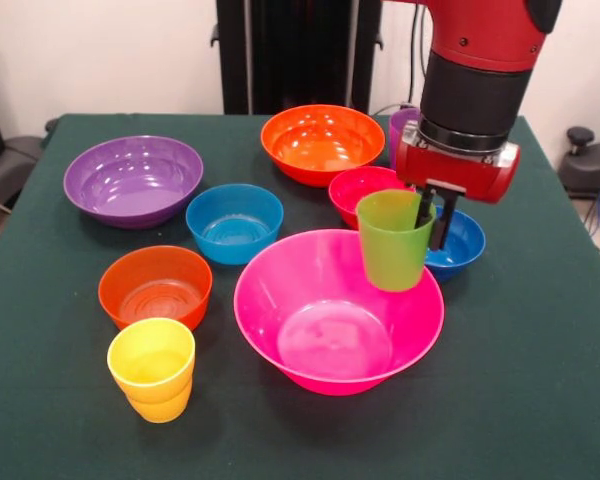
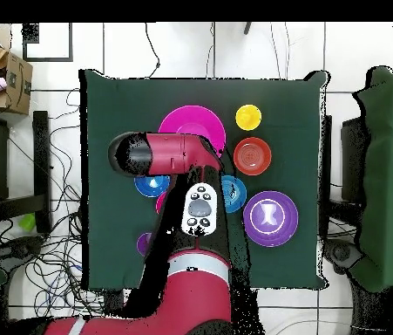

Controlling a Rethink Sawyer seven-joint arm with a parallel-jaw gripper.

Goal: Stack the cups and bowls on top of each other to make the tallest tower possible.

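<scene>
My gripper [image 1: 432, 222] is shut on the rim of the lime green cup [image 1: 394, 243], one finger inside it and one outside. It holds the cup upright in the air over the far right rim of the big pink bowl [image 1: 280, 275]. The yellow cup [image 1: 152, 368] stands at the front left. The purple cup [image 1: 401, 124] is half hidden behind the arm. Around them stand the big purple bowl [image 1: 133, 180], big orange bowl [image 1: 322, 143], small orange bowl [image 1: 155, 287], light blue bowl [image 1: 234, 222], red bowl [image 1: 365, 188] and dark blue bowl [image 1: 462, 245]. No tower stands.
All sit on a dark green table [image 1: 540, 380]. In the overhead view the arm [image 2: 201, 209] covers the gripper, the green cup and the big orange bowl. The pink bowl [image 2: 191, 122], yellow cup [image 2: 248, 116], small orange bowl [image 2: 252, 155] and purple bowl [image 2: 270, 218] show there.
</scene>
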